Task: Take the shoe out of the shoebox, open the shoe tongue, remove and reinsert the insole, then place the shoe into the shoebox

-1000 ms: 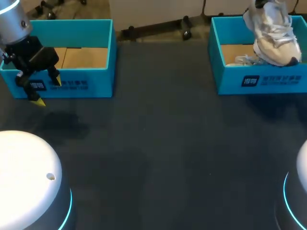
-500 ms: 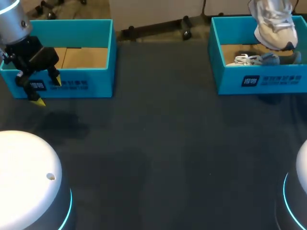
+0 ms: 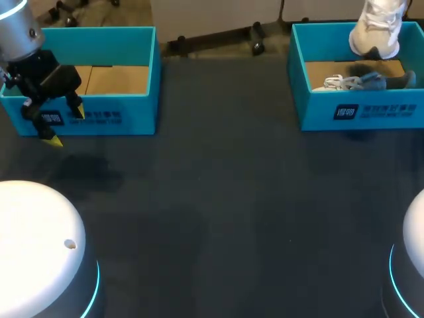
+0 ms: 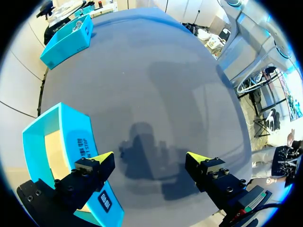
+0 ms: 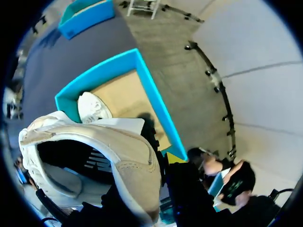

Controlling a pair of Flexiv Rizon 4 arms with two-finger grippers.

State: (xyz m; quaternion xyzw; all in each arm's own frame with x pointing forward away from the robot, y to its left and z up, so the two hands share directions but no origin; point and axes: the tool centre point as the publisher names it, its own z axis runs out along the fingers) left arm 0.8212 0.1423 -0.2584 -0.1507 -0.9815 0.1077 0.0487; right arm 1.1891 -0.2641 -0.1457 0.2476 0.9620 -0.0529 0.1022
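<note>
Dark desk, two teal boxes along its far edge.

- Item 1: white shoe, raised clear above the right shoebox at the far right corner. Right jaws are closed on the rim of its opening.
- Item 2: second shoe, lying inside that box.
- Item 3: left jaws, wide apart, holding nothing, hanging before the left shoebox.

Step in hand, by judgement: putting back. Next move calls for turning the shoe in line with the right shoebox and lowering it in.

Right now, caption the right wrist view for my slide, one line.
Right gripper holds the white shoe above the blue shoebox, where a second shoe lies.
</note>
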